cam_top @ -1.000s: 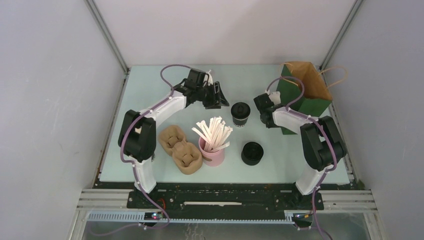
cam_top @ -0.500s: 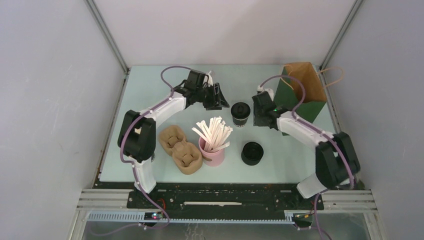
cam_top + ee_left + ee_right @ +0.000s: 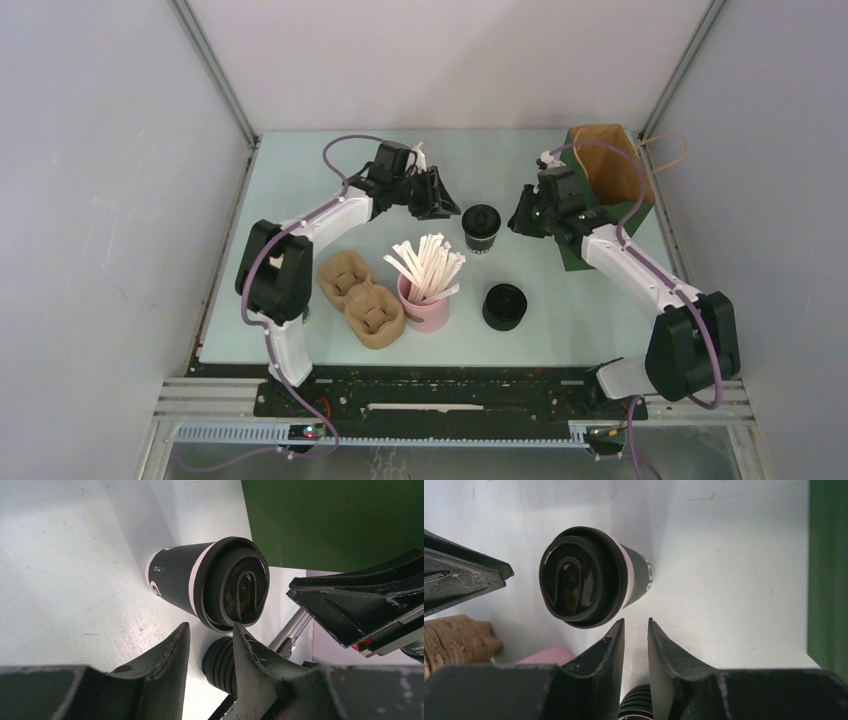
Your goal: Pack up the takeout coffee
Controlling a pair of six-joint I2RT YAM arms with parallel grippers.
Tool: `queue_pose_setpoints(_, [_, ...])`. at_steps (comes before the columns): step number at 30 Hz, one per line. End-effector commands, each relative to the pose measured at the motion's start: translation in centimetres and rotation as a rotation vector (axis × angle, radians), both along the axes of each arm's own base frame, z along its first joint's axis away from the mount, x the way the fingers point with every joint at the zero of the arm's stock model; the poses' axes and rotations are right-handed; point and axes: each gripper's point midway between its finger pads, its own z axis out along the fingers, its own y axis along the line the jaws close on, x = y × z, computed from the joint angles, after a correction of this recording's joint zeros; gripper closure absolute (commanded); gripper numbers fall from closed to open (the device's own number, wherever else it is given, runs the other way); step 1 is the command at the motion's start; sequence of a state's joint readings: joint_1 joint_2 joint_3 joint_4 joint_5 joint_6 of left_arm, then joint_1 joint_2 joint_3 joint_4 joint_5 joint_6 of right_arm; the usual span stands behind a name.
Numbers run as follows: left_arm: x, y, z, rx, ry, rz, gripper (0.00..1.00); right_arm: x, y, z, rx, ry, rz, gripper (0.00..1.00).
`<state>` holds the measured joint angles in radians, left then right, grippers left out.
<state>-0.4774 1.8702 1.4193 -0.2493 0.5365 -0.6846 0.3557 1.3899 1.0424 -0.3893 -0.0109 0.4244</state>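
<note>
Markings: the takeout coffee (image 3: 481,228) has small white printing low on its side wall, seen in the left wrist view. One mark is round, but none of it is legible.

Appearance: a short black paper cup with a pale band under the rim. The round black lid has a raised oval sip tab. It stands upright.

Position: centre of the top view, slightly above the middle, on the pale table (image 3: 300,180). It is above the pink straw holder (image 3: 425,310) and the black lid stack (image 3: 503,306), and left of the green bag (image 3: 612,165).

Left gripper (image 3: 441,203): just left of the cup, not touching it. The jaws are parted by a narrow gap and hold nothing.

Right gripper (image 3: 522,216): just right of the cup, clear of it. Its gap is slimmer and also holds nothing.

Change from a second ago: the right arm's elbow has swung out to the lower right of the frame. Its wrist has shifted up and right, and now lies across the front of the bag. The cup has not moved, and the left arm is nearly unchanged.
</note>
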Motion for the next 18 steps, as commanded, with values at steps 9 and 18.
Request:
queue_pose_setpoints(9, [-0.5, -0.3, -0.3, -0.019, 0.006, -0.012, 0.62, 2.7, 2.2, 0.4, 0.079, -0.007, 0.035, 0.61])
queue_pose_setpoints(18, [-0.7, -1.0, -1.4, -0.004, 0.021, -0.026, 0.59, 2.6, 2.1, 0.9, 0.082, -0.016, 0.03, 0.6])
